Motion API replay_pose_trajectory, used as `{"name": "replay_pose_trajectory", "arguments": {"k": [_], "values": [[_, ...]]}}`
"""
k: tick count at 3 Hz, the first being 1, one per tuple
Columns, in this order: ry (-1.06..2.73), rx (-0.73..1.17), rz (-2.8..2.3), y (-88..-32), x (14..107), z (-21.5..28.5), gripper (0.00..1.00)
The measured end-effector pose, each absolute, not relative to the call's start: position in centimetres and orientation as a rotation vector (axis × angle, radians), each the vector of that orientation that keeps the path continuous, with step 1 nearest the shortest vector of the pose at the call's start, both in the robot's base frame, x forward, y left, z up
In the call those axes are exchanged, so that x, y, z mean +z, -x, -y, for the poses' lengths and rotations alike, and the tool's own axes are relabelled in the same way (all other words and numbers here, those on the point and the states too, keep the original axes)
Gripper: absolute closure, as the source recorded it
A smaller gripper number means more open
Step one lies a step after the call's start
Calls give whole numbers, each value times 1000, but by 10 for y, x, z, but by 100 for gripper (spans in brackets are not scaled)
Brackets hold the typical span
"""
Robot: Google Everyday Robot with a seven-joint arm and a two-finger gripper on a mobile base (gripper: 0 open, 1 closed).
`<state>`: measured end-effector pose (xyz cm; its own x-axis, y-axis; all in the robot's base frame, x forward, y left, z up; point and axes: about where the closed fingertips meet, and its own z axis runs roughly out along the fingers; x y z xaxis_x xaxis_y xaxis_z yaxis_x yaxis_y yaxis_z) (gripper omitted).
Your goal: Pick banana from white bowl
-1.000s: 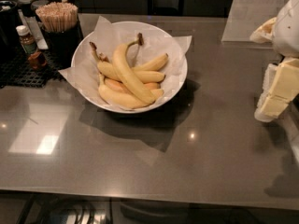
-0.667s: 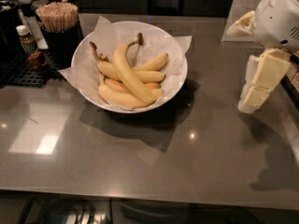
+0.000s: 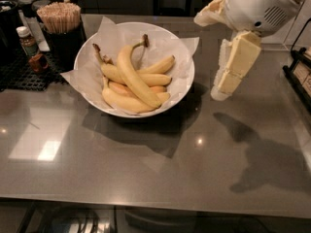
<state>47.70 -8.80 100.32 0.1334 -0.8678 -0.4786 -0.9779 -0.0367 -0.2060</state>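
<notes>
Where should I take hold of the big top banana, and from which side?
Grip the banana at its mid-body, coming down from above: it lies on top of the other bananas in the white bowl, its middle exposed, probably easiest taken across its width. The gripper hangs right of the bowl, so move left first.

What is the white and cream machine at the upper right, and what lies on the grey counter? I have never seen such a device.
It is a robot's arm, seen by one camera looking down on a grey counter. Its cream gripper hangs beside the white bowl, to its right in the picture, holding nothing. The paper-lined bowl holds several bananas; the banana to pick is the longest, lying on top. At the far left stand a holder of wooden sticks and a small bottle.
</notes>
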Motion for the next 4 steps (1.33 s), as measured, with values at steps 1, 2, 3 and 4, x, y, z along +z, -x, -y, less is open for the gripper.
{"name": "replay_pose_trajectory", "arguments": {"k": [1, 2, 3, 4], "values": [[1936, 352, -1712, -485, 1002, 59, 0], [1932, 287, -1716, -521, 946, 13, 0], [1932, 287, -1716, -521, 946, 13, 0], [1899, 305, -1677, -528, 944, 7, 0]]}}
